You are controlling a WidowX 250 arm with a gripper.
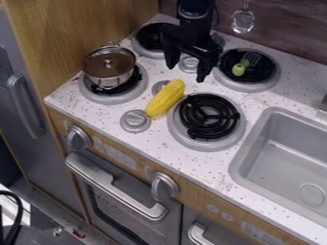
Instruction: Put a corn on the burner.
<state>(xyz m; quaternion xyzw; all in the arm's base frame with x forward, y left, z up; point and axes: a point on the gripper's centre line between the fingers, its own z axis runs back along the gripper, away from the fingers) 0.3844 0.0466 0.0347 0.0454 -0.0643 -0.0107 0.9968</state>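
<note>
Nearest you, the oven handle (pixel 115 185) and the front knob (pixel 164 185) are sitting below the worktop edge. Just past that edge, the grey dial (pixel 135 121) is lying close to the corn's near end, and the black-coiled burner (pixel 209 116) is waiting just beside the corn, toward the view's right. It is looking like your handiest target.

The corn (pixel 166 98) is resting on the white counter (pixel 105 112), between that dial and the burner; whether it is touching the burner's rim, you can't tell. Its long axis is running on a slant, near end toward the view's left, far end pointing up toward the gripper (pixel 186 72).

Here's what your grasp is turning on: the gripper is hanging beyond the corn's far end, so the corn is lying on the camera side of the fingers and slightly to the view's left. The fingers are standing spread, with nothing between them, and their spread is running roughly across the corn's length. You'll likely be keeping that angle, bringing them nearer the camera, over the corn's middle, then lowering.

Farther back, the lidded pot (pixel 110 67) and the green spatula (pixel 239 68) are occupying other burners.
</note>
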